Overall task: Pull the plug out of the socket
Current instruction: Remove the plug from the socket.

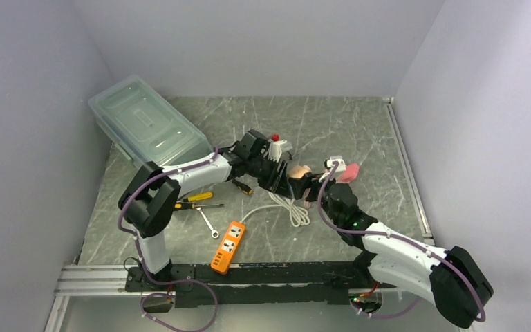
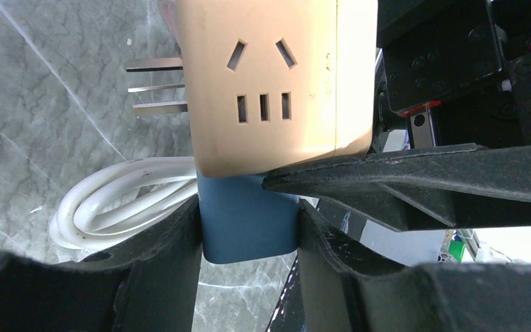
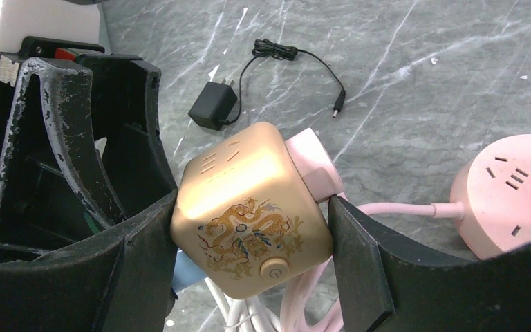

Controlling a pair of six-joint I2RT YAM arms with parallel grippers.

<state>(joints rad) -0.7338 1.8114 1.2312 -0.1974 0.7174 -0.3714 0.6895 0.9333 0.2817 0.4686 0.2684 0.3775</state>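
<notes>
Blue plug (image 2: 249, 232) clamped in left claw (image 2: 249, 203), gold socket cube (image 3: 249, 221) gripped by right claw (image 3: 251, 207)

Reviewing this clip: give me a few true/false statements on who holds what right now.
1. The right gripper clamps the gold cube socket. True.
2. The left gripper grips a pink plug. False: its fingers pinch the blue plug.
3. The blue plug hangs clear of the cube. False: it sits flush against the cube's face.
4. A black adapter lies on the table, untouched. True.
5. The orange power strip is held aloft. False: it lies flat near the arm bases.
</notes>
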